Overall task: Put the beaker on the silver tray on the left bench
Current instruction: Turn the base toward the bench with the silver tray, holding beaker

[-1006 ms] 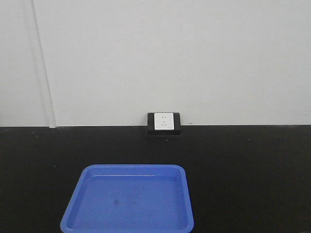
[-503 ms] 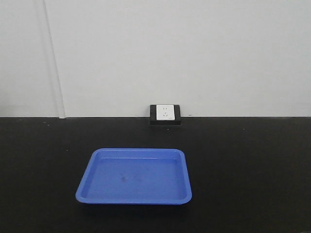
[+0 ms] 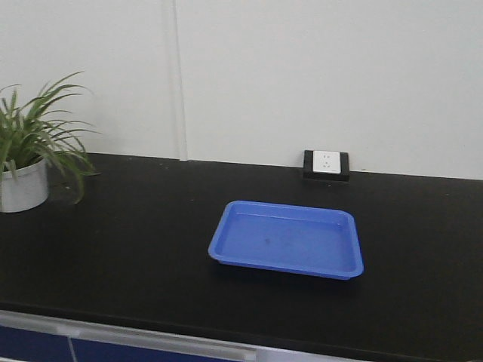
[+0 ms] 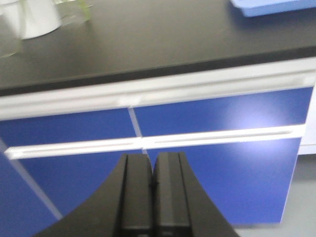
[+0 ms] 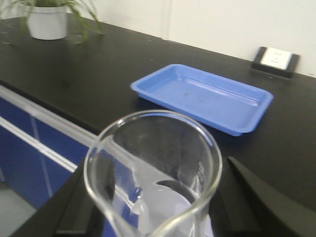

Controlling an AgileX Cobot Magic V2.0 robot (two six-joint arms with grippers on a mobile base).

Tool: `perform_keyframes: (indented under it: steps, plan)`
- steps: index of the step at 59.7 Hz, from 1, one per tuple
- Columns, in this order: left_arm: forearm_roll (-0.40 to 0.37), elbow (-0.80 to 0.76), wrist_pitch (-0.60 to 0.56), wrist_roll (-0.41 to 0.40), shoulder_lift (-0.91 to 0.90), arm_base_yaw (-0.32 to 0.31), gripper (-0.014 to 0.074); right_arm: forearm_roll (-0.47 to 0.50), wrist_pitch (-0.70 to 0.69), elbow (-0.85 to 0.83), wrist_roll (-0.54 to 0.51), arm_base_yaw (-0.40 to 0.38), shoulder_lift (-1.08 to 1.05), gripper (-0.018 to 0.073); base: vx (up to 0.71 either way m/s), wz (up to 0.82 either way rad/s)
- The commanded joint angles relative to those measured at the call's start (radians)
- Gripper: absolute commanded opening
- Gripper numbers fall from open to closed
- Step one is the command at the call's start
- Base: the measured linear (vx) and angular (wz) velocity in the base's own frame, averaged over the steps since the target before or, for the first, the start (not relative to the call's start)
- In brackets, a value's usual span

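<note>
A small clear glass beaker with a pouring spout fills the lower part of the right wrist view. My right gripper is shut on it, one black finger on each side of the glass. It hangs in the air in front of a long black-topped bench; I cannot tell whether this is the left bench. My left gripper is shut with nothing in it, facing the blue cabinet fronts below the counter. The silver tray is out of view. Neither gripper shows in the front view.
A bright blue plastic tray lies on the bench top. A wall outlet box sits behind it. At the far left stands a potted plant in a white pot. The bench's pale front edge runs along the bottom.
The front view has drawn back from the bench and swung left. The blue tray looks smaller and sits further right; the plant and the bench's front edge have come into view.
</note>
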Motion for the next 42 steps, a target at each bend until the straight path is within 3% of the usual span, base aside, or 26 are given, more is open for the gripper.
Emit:
perform_keyframes:
  steps: [1,42]
  plan:
    - [-0.001,0.020,-0.082,-0.002,-0.007,-0.006,0.0001,-0.019,-0.061,-0.030,-0.003,-0.003,0.003,-0.0011,-0.29,0.42]
    - [-0.001,0.020,-0.082,-0.002,-0.007,-0.006,0.0001,-0.019,-0.061,-0.030,-0.003,-0.003,0.003,-0.0011,-0.28,0.48]
